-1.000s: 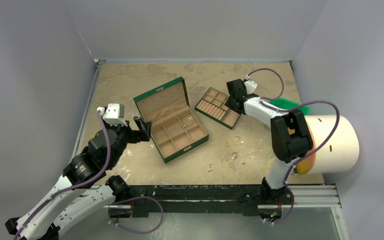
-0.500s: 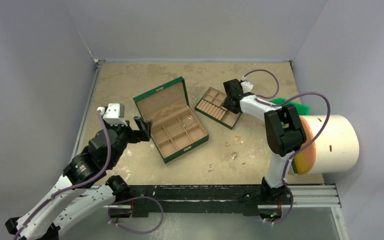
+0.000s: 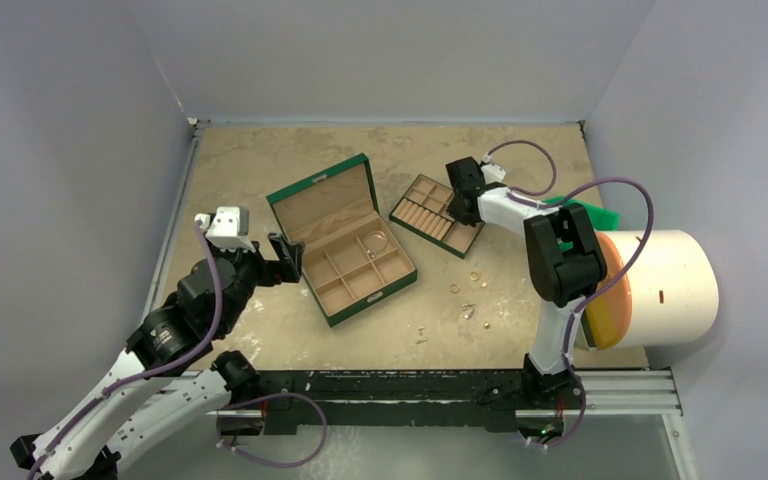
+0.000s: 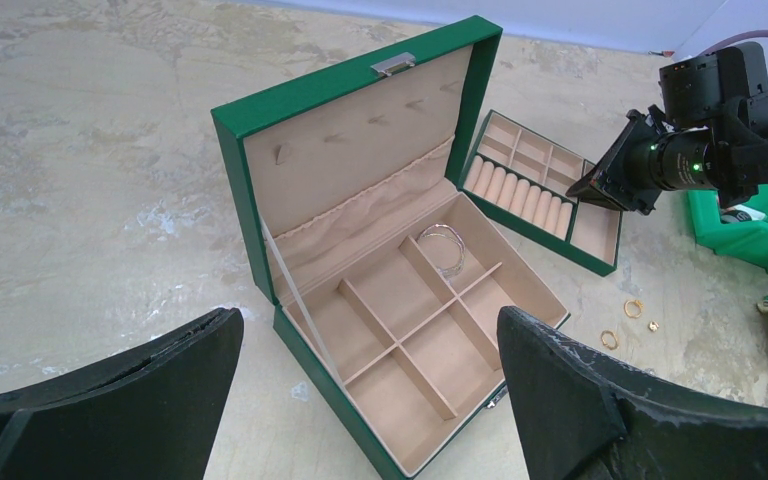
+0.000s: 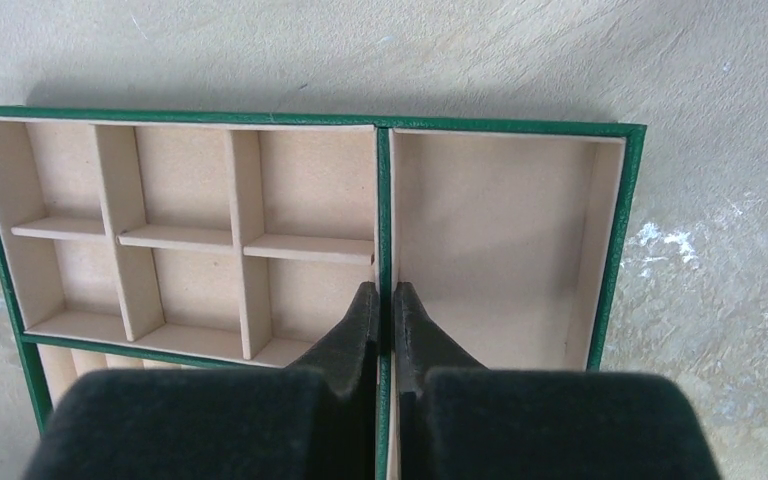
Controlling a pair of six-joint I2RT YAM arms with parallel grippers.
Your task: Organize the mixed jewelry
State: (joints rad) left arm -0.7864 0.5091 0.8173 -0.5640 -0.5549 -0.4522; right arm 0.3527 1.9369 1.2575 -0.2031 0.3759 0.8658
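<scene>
Green-rimmed tray (image 5: 628,250), upper centre, now beneath the right gripper (image 5: 384,297), whose jaws have pressed together at its divider (image 5: 383,200); left gripper (image 4: 365,320) stays spread; mixed jewelry (image 3: 468,290) lies loose right of centre.

1 green box (image 3: 322,198), 1 ring tray (image 3: 419,206), 1 bangle (image 3: 375,240), roughly 5 loose pieces (image 3: 474,275)

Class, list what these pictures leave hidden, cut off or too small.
Top view: loose jewelry, too small to tell rings from studs.
Right wrist view: tray's near part, hidden behind the shut right jaws; the pinched divider is seen.
Left wrist view: green box's near corner, cut by the bottom edge.
</scene>
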